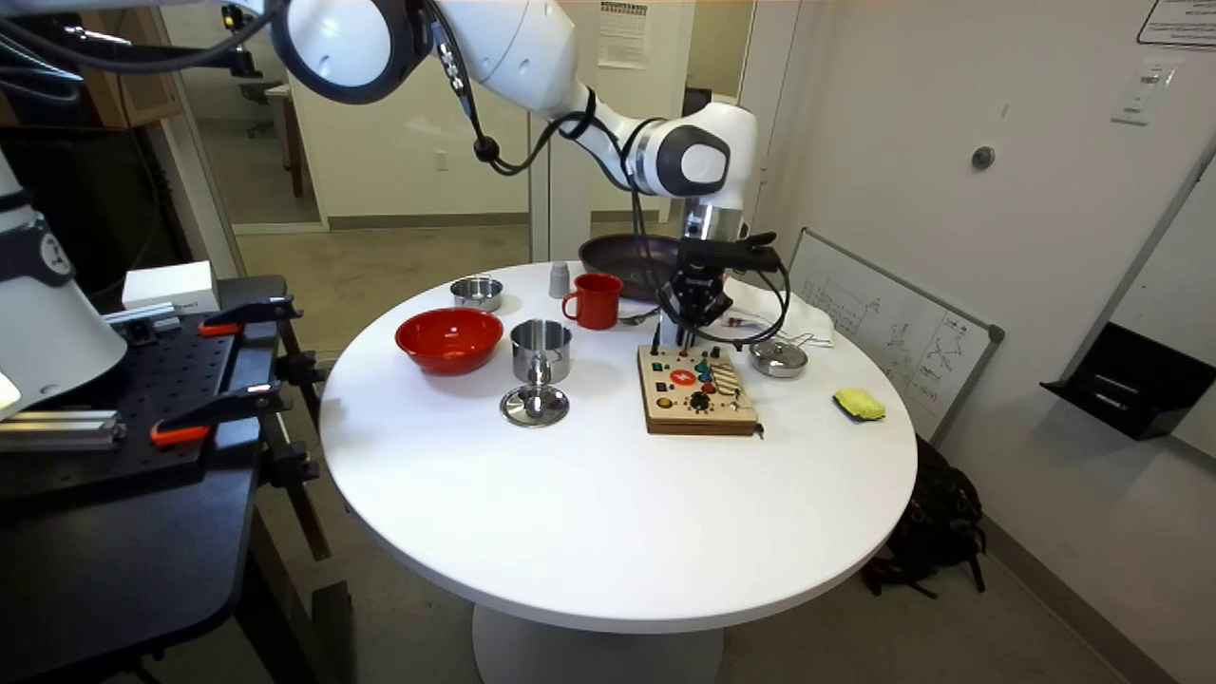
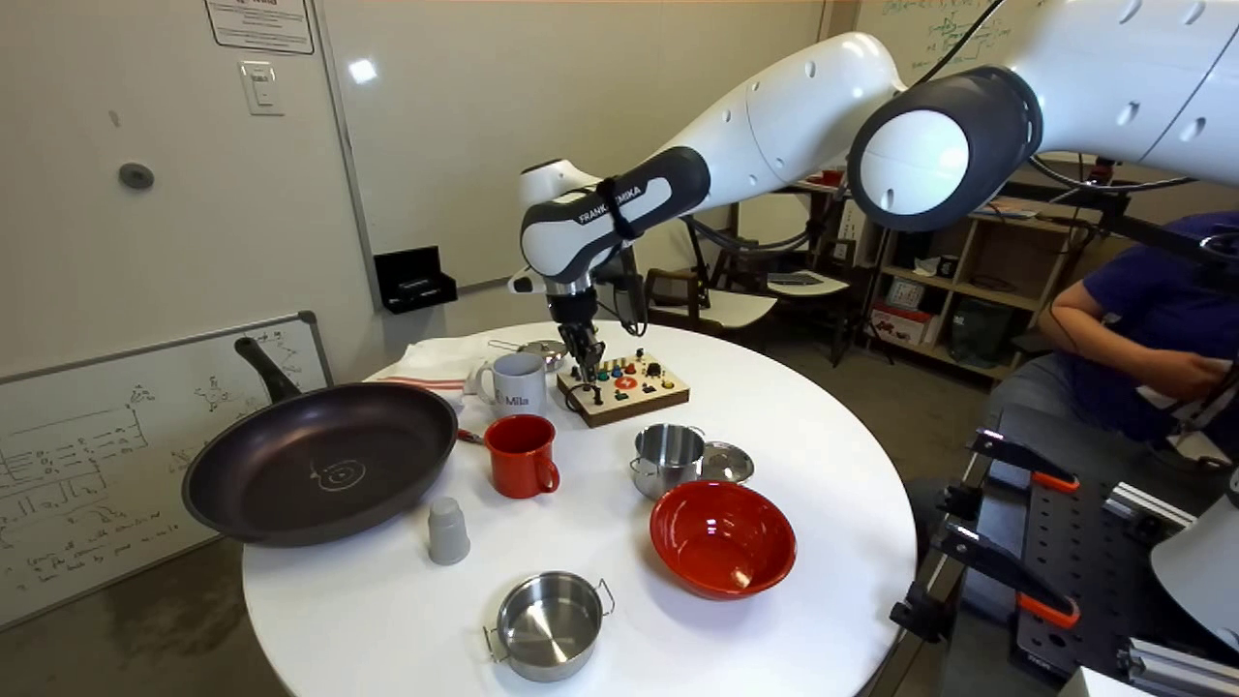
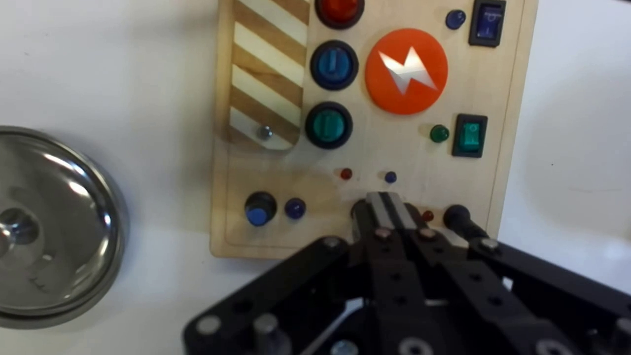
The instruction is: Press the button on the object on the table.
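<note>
The object, a flat wooden board (image 3: 419, 148) with colored knobs, lights and switches, lies on the round white table (image 1: 589, 513). It shows in both exterior views (image 1: 703, 427) (image 2: 629, 411). In the wrist view, red (image 3: 340, 7), blue (image 3: 334, 65) and green (image 3: 329, 125) round controls stand beside a red lightning disc (image 3: 406, 71). My gripper (image 3: 391, 197) is shut with nothing between its fingers. Its tips are over the board's near row, between a blue-capped knob (image 3: 260, 209) and a black lever (image 3: 457, 217). They hide a dark round part. I cannot tell whether they touch.
A steel lid (image 3: 54, 227) lies beside the board. A white mug (image 2: 518, 382), red mug (image 2: 521, 455) and black pan (image 2: 319, 465) stand near the arm. A red bowl (image 1: 449, 340), steel pot (image 1: 541, 350) and yellow sponge (image 1: 860, 404) are farther off.
</note>
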`<state>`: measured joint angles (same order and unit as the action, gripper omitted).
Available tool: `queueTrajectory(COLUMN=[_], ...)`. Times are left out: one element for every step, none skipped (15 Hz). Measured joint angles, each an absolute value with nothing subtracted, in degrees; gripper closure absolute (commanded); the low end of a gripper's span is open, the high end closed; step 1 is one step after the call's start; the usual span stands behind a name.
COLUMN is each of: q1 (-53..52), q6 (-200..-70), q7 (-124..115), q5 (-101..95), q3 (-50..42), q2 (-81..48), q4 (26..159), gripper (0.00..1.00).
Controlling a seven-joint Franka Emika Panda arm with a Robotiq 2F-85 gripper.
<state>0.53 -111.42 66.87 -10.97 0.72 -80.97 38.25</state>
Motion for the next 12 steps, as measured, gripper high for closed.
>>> queueTrajectory(q1=[0.54,0.55,0.55,0.56,0.57,0.59,0.61,0.64,0.67,0.7,0.74,0.76], q6=[-111.43,-111.43,-111.44,-111.44,-111.44,-111.44,-111.44,-111.44,-111.43,-111.43,-111.43,-111.43], q7=[66.97,67.13,67.3,67.42,67.51,67.57,67.65,67.76,67.9,68.07,68.29,68.6], q5=[-10.97,-10.97,-10.97,-10.97,-10.97,-10.97,-10.97,-10.97,-10.97,-10.97,-10.97,-10.97], q3=[0.72,0.72,0.72,0.72,0.72,0.72,0.72,0.72,0.7,0.69,0.69,0.69], q2=[-81.02,-81.07,-81.11,-81.16,-81.21,-81.24,-81.3,-81.39,-81.62,-81.91,-82.15,-82.38], q4=[38.24,38.24,38.22,38.21,38.21,38.2,38.19,38.13,37.89,37.51,37.18,36.84], gripper=[0.95,0.95,0.95,0.95,0.95,0.95,0.95,0.95,0.95,0.95,0.95,0.95])
